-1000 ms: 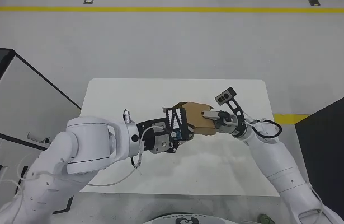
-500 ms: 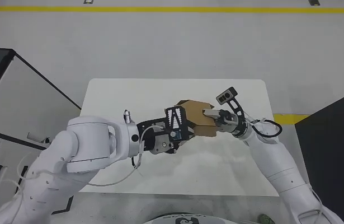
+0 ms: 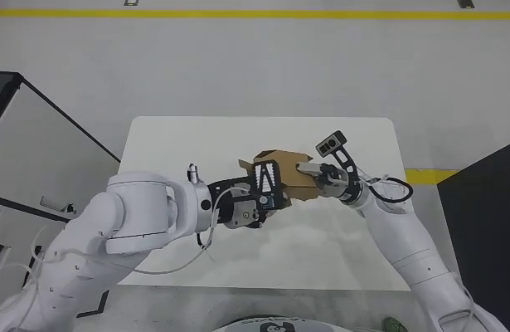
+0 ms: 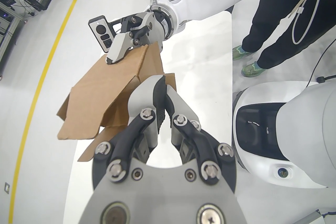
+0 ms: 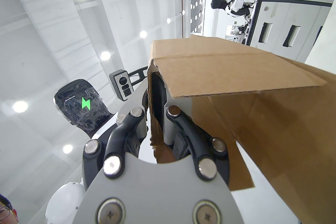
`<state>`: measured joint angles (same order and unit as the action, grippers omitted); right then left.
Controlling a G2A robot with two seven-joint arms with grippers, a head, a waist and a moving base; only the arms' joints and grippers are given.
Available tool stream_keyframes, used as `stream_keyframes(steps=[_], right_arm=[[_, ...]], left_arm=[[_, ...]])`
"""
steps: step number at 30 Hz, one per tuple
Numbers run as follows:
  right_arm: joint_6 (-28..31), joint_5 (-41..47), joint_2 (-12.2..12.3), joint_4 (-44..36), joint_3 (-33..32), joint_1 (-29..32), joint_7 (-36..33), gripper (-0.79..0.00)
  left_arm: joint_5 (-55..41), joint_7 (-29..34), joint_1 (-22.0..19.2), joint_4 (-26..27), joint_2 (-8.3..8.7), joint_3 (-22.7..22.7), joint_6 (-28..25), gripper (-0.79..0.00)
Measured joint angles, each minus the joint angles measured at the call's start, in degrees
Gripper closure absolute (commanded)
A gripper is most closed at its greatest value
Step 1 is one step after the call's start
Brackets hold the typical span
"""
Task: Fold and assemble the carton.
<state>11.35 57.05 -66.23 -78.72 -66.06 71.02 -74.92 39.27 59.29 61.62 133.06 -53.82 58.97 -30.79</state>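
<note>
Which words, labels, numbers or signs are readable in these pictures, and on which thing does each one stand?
No word or number can be read.
The green lightning-bolt sign is a symbol without letters, on the dark panel.
The carton is plain brown board, and its visible faces carry no print.
</note>
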Motion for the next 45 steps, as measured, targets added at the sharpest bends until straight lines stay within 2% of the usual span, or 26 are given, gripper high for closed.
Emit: stream_keyframes(steps=[25, 37, 45], right_arm=[[-0.8, -0.5, -1.0, 1.3, 1.1, -1.8, -0.9, 0.000], [-0.4, -0.5, -1.0, 2.4, -0.6, -2.5, -2.7, 0.000], [0.7, 0.3, -1.2, 2.6, -1.0, -2.6, -5.1, 0.000]], left_arm=[[0.6, -1.2, -0.3, -1.6, 0.44, 0.6, -0.1, 0.000], [-1.4, -2.6, 2.2, -4.7, 1.52, 7.4, 0.8, 0.000], [-1.0, -2.7, 4.1, -5.1, 2.12, 10.3, 1.1, 0.000]])
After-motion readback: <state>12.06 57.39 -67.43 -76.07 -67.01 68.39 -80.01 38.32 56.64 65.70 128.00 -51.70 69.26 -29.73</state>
